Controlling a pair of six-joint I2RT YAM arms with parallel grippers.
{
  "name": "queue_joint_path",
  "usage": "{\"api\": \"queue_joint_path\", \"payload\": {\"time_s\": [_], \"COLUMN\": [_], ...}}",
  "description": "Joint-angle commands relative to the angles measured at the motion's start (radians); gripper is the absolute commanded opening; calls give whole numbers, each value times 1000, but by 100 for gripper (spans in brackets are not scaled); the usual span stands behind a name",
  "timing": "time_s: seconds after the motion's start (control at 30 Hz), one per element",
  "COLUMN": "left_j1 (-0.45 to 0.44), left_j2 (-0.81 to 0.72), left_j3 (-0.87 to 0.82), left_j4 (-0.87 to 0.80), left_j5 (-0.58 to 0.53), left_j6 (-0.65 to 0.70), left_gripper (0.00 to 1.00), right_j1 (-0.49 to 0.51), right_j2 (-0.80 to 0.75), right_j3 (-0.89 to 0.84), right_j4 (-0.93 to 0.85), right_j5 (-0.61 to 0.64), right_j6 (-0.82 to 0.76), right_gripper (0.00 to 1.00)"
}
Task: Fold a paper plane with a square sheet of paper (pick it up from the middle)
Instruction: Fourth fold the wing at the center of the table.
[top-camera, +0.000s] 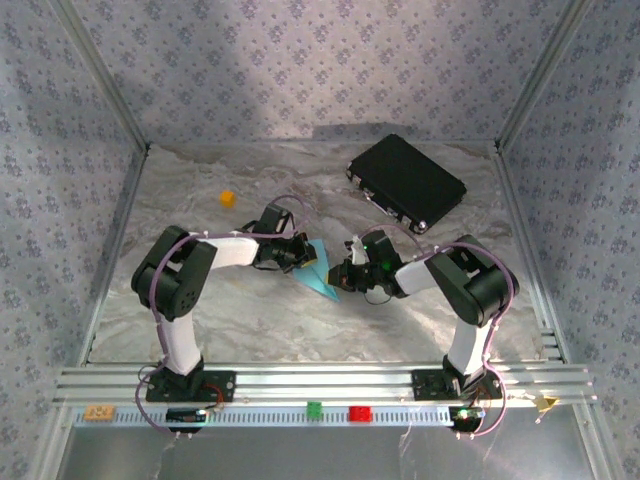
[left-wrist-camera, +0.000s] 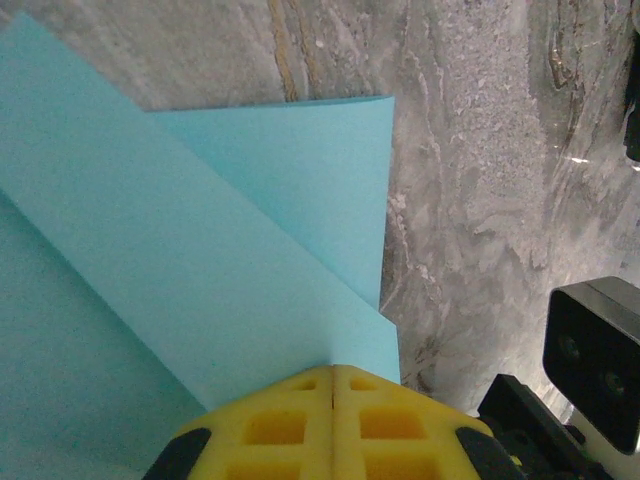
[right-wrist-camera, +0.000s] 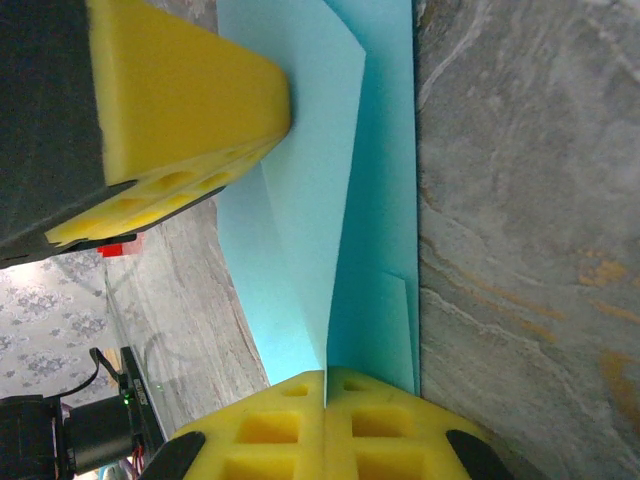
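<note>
When you look down from the top camera, the paper plane (top-camera: 320, 272) lies on the tabletop (top-camera: 250, 320), right between the two arms. It is a slim blue shape. Its long side runs from the far end down to a sharp tip that points at the near edge. The left tool (top-camera: 298, 252) touches it from the left, up by the wide end. The right tool (top-camera: 346, 276) touches it from the right, lower down by the tip. Both are just as near, so I think the next fold needs both of them.

From the left wrist camera, the left tool (left-wrist-camera: 333, 375) is closed tight, with its two yellow tips pressed together. The paper plane (left-wrist-camera: 200, 250) spreads away from the tips, up and to the left. One flap runs right into the crack between them, so it looks pinched there.

From the right wrist camera, the right tool (right-wrist-camera: 326, 378) is closed tight too. A raised crease of the paper plane (right-wrist-camera: 310, 200) runs straight away from it and ends in the crack between its tips, so it seems to have hold of the fold. The left tool (right-wrist-camera: 262, 110) sits on the paper at the far end of that crease. The crease goes from one tool to the other, and I guess the next move will follow that line.
</note>
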Motion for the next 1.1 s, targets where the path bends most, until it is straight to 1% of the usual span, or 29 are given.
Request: {"api": "queue_joint_path", "payload": {"time_s": [0.0,0.3,0.5,0.6,0.83,1.07], "left_j1": [-6,-5,-6,-6,-7,-6], "left_j2": [21,39,52,63,70,71], "left_j3": [35,46,63,64,60,59], "left_j4": [-4,-36,-116,-121,-133,-129], "left_j5": [-1,-6,-24,-19,-22,-19], "left_j6": [21,33,70,75,88,89], "left_gripper": [2,1,0,0,0,0], "right_j1": [-7,-7,-6,-4,4,10], "right_j2": [37,40,27,19,-36,-91], "right_j3": [9,9,10,7,5,-6], "right_j4": [-69,-77,-91,-98,-144,-225], "right_j5": [13,18,24,26,22,36], "right_j6": [6,10,2,2,-11,-36], "right_gripper": [3,3,6,8,13,14]}}
